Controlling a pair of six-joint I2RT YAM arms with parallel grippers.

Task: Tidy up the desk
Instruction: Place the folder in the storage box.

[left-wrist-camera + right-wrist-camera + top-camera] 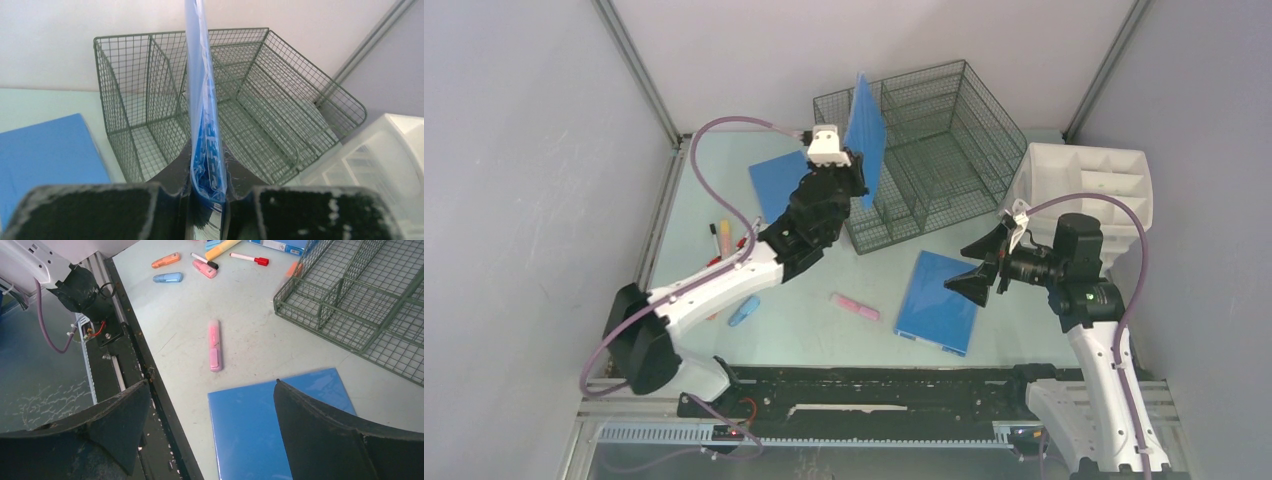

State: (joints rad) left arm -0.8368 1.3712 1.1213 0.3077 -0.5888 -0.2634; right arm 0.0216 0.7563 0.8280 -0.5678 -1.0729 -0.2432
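Left fingers (170, 177) pinch the blue folder (202, 100) upright, edge-on; the wire rack (150, 100) stands at twelve o'clock. Right fingers (972, 285) gape empty over the bench (814, 335).

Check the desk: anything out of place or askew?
Yes. A pink highlighter lies alone on the desk, pens are scattered at the left edge, and a blue folder lies flat and askew outside the wire rack.

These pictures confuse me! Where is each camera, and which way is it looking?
Top: above and behind, looking down on the desk; both arms show.
Left wrist: on the left arm, facing the basket; left end effector pinches a blue folder.
Right wrist: on the right arm, facing down at a flat folder; open right end effector shows.
Shared: all see the basket.
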